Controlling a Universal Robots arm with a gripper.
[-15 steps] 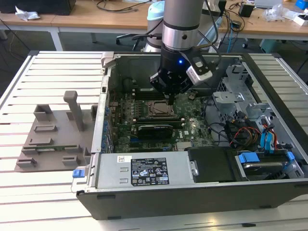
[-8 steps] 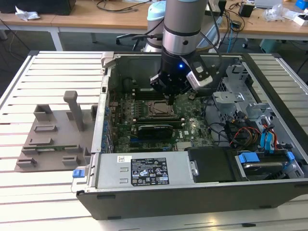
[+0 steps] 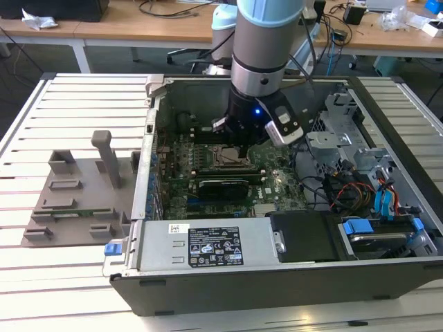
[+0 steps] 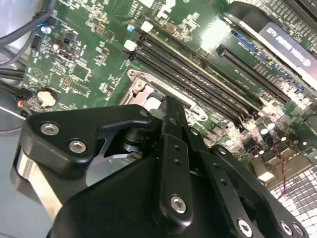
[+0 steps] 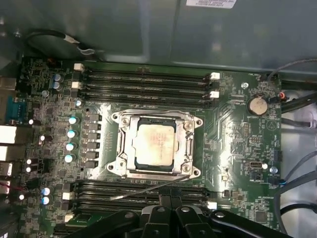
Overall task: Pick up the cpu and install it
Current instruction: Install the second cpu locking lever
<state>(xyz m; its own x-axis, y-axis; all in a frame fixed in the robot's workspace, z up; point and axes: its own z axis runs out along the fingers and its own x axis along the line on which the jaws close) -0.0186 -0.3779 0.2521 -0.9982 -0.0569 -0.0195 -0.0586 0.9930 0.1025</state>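
Currently, in the exterior view the gripper point(image 3: 239, 142) hangs over the socket point(image 3: 225, 158); in the first wrist view the cpu point(image 5: 154, 144) lies seated at socket centre, gripper at 6 o'clock, its opening indeterminable, so installation appears nearly complete.

power supply label point(image 3: 205, 245): black sticker on the grey box at the front of the case, packed with rows of print and little marks, way too small to make out
graphics card point(image 4: 290, 42): some pale lettering on the dark shroud in the second wrist view, can't get a word out of it
case wall sticker point(image 5: 210, 2): cut off, unreadable
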